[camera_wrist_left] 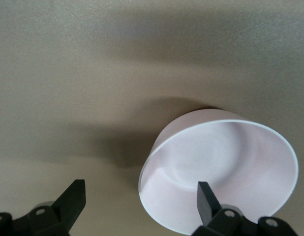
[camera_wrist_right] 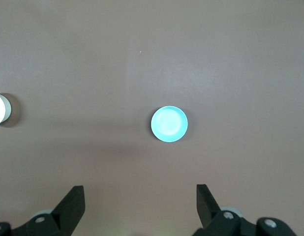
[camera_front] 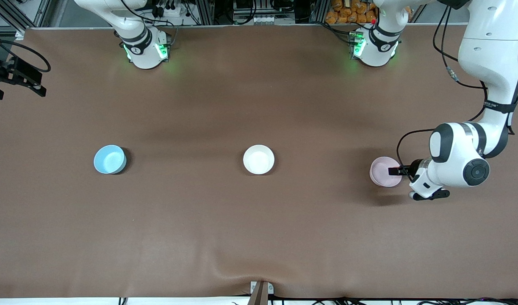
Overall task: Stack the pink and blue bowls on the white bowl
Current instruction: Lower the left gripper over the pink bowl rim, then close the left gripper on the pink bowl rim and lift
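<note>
While the three bowls sat in a row across the brown table (camera_front: 259, 237), we read them from the right arm's end toward the left arm's end. First came the blue bowl (camera_front: 109, 159), upright and untouched. High above it hung the right gripper (camera_wrist_right: 139, 206), fingers spread wide and empty — this arm was waiting, with the blue bowl far below between its fingertips in the right wrist view. In the middle stood the white bowl (camera_front: 259, 159), also upright and empty, well apart from both neighbours and about as near the front camera as they were. Nothing was stacked on it yet.

Last came the pink bowl (camera_front: 385, 171), toward the left arm's end of the table. The left gripper (camera_front: 395, 171) was down at it, fingers apart: one finger (camera_wrist_left: 207, 199) stood inside the bowl and the other (camera_wrist_left: 73, 199) outside on the table side, so the wall lay between them, not yet pinched as far as we could tell.

We judged the bowl light, rigid and glossy — so slippery, and likely to chip if dropped. The rim wall was the only sensible hold, with a firm, square pinch. A shallow bite could let it swing or slide out during the carry to the white bowl.
</note>
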`<state>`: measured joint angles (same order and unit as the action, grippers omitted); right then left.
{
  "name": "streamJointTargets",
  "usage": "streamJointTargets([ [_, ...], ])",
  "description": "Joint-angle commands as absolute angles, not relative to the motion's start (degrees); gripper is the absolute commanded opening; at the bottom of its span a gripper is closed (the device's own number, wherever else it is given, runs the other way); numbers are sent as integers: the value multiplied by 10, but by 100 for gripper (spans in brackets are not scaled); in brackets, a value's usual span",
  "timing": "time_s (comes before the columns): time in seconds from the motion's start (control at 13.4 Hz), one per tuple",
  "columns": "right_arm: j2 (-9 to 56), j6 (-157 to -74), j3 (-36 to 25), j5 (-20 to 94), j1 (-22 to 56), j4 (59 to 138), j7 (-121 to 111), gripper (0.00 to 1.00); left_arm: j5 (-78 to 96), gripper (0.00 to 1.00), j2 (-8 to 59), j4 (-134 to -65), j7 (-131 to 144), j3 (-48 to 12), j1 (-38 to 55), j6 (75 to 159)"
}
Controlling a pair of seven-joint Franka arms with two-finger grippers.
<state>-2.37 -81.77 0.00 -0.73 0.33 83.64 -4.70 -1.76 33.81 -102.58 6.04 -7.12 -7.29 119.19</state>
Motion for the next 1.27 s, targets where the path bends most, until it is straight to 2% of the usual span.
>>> streamJointTargets([
  [0.0,-18,-809,6,-8,-9,824,-49,100,-17,78,339,-1029,51,-69,-70,1201],
  [0.07,-18,-809,7,-8,-8,824,-49,100,-17,62,339,-1028,51,-69,-69,1201],
  [0.3,-18,-809,7,-8,-9,824,-49,100,-17,33,339,-1027,50,-69,-70,1201],
  [0.45,-18,-810,7,-8,-8,824,-49,100,-17,0,339,-1027,50,-69,-70,1201],
  [0.82,-18,-809,6,19,-23,825,-49,100,-12,0,317,-1027,47,-76,-77,1201],
  [1.19,-18,-809,6,19,-24,825,-49,100,-7,0,253,-1017,61,-166,-79,1180],
])
